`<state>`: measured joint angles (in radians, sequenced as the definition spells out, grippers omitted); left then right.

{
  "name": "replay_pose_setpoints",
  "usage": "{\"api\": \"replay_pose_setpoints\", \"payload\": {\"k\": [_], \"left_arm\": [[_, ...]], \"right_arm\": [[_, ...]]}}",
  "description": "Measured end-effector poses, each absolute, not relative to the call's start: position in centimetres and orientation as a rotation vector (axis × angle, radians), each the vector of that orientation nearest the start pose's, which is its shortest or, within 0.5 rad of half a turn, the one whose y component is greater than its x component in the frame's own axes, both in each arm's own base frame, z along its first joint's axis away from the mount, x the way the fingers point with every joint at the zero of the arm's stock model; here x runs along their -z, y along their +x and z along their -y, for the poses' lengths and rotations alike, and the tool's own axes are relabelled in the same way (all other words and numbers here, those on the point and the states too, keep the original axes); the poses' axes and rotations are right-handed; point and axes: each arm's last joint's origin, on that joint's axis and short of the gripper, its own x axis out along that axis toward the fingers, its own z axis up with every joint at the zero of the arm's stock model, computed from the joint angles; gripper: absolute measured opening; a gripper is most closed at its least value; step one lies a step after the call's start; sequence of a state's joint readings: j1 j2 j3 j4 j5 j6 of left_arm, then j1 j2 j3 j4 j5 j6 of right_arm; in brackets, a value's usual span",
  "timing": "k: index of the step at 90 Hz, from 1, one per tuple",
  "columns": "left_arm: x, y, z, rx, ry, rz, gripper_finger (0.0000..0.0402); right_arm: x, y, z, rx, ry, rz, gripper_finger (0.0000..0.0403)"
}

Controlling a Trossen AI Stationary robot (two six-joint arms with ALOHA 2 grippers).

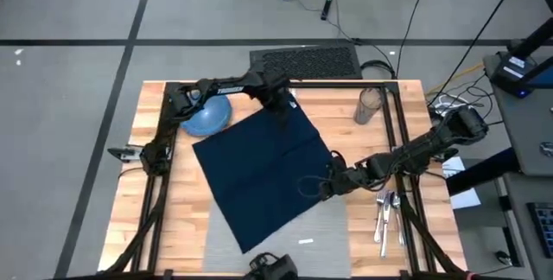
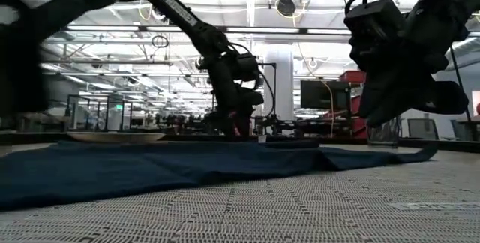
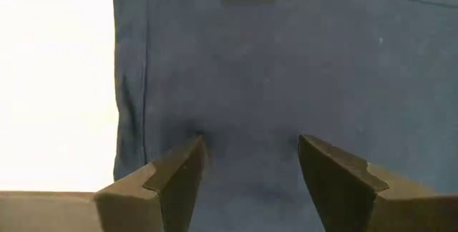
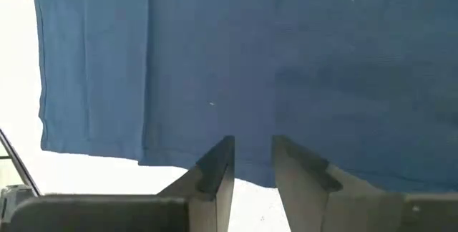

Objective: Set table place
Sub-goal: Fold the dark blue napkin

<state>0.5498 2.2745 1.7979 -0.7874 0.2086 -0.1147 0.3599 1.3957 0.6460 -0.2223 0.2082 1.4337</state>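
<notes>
Napkin [image 1: 263,172]: navy, spread flat, covering most of the placemat [image 1: 324,228] on the table [image 1: 186,202].
Left gripper [image 3: 250,164]: fingers parted, over its far corner.
Right gripper [image 4: 252,162]: narrowly parted, at its right edge.

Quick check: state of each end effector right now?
Left end effector: open, above the navy napkin, holding nothing.
Right end effector: open narrowly at the napkin's edge, nothing gripped.
</notes>
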Motion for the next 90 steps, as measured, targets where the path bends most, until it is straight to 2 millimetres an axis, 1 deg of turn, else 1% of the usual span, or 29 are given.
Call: {"api": "replay_pose_setpoints", "payload": {"k": [15,28,34,40,45,50,59,70,76,83,90], "left_arm": [[-16.3,40.6,-24.3,-0.284,-0.555,-1.199,0.0214],[-16.8,40.6,-24.1,-0.199,-0.479,-1.226,0.0214],[-17.0,40.5,-23.9,-0.188,-0.484,-1.248,0.0214],[-17.9,40.3,-23.4,-0.158,-0.513,-1.264,0.0214],[-19.1,40.0,-22.7,-0.144,-0.514,-1.279,0.0214],[-20.4,39.6,-21.4,-0.119,-0.513,-1.324,0.0214],[-22.3,39.5,-18.6,-0.065,-0.466,-1.376,0.0214],[-24.7,39.7,-14.8,-0.052,-0.332,-1.406,0.0214],[-25.6,39.9,-12.6,-0.061,-0.28,-1.407,0.0214],[-25.7,40.2,-9.8,-0.042,-0.242,-1.411,0.0214],[-25.5,40.2,-7.1,-0.023,-0.197,-1.434,0.0214]], "right_arm": [[-16.1,23.5,-8.2,0.54,1.061,-0.832,0.0082],[-16.1,23.5,-8.2,0.533,1.05,-0.833,0.0082],[-16.1,23.5,-8.2,0.527,1.041,-0.834,0.0082],[-16.1,23.5,-8.2,0.525,1.036,-0.835,0.0082],[-16.2,23.5,-8.2,0.517,1.027,-0.834,0.0082],[-16.2,23.5,-8.2,0.509,1.016,-0.833,0.0082],[-16.1,23.5,-8.1,0.521,0.979,-0.829,0.0082],[-15.7,23.0,-7.3,0.594,0.94,-0.872,0.0082],[-15.5,22.6,-6.9,0.636,0.911,-0.911,0.0082],[-15.2,22.3,-6.3,0.669,0.877,-0.958,0.0082],[-15.2,22.3,-6.0,0.654,0.861,-0.993,0.0082]]}}
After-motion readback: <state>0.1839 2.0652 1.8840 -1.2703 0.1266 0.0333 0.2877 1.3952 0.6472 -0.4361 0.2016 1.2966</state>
